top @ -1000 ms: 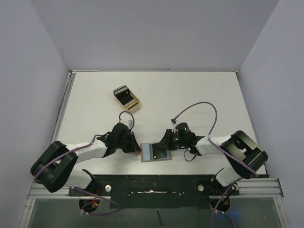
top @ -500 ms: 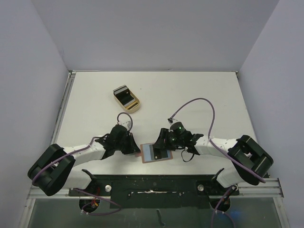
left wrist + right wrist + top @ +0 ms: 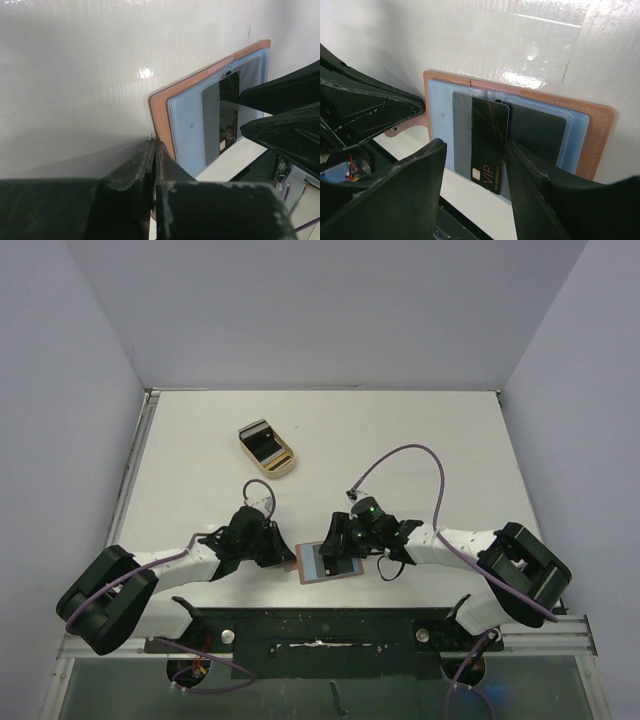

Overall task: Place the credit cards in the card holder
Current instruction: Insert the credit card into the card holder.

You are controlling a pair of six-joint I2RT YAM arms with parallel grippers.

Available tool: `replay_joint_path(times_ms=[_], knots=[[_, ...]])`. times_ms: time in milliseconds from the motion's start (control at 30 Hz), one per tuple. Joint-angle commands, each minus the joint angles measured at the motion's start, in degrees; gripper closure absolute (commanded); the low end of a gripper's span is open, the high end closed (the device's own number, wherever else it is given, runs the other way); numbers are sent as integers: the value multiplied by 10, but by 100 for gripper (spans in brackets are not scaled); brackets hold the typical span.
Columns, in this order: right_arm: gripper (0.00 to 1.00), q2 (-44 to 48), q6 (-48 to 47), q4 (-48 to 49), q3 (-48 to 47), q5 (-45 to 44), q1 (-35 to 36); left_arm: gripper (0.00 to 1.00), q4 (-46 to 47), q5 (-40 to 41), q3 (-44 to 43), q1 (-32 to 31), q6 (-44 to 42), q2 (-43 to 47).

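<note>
The brown card holder (image 3: 308, 565) lies open, blue-grey side up, at the table's near edge between my arms. In the right wrist view the card holder (image 3: 440, 100) has a black VIP card (image 3: 490, 145) partly in a pocket, over a grey card (image 3: 462, 135). A dark card (image 3: 540, 131) sits in the other pocket. My right gripper (image 3: 476, 147) is open, jaws astride the black card, its right finger at the card's edge. It hovers over the holder (image 3: 338, 552). My left gripper (image 3: 154, 145) is shut on the holder's snap tab (image 3: 395, 131) at its left edge (image 3: 285, 553).
A tan oval tray (image 3: 283, 462) stands at the back left with a dark card (image 3: 262, 445) in it. The table's near edge and the black rail run just below the card holder. Purple cables loop above both wrists.
My right gripper has moved left over the open card holder, onto the black card. My left arm has shifted slightly and stays at the holder's left edge.
</note>
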State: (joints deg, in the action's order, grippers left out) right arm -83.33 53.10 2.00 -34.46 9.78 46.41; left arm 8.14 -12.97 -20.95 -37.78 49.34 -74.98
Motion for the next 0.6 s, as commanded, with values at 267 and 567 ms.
replay_joint_path(times_ms=[267,567], knots=[[50,-35,-6,21,-28,27,9,100,62,-19,7,-1,11,12],[51,-73,-24,25,-64,50,21,100,84,-21,18,-3,25,18]])
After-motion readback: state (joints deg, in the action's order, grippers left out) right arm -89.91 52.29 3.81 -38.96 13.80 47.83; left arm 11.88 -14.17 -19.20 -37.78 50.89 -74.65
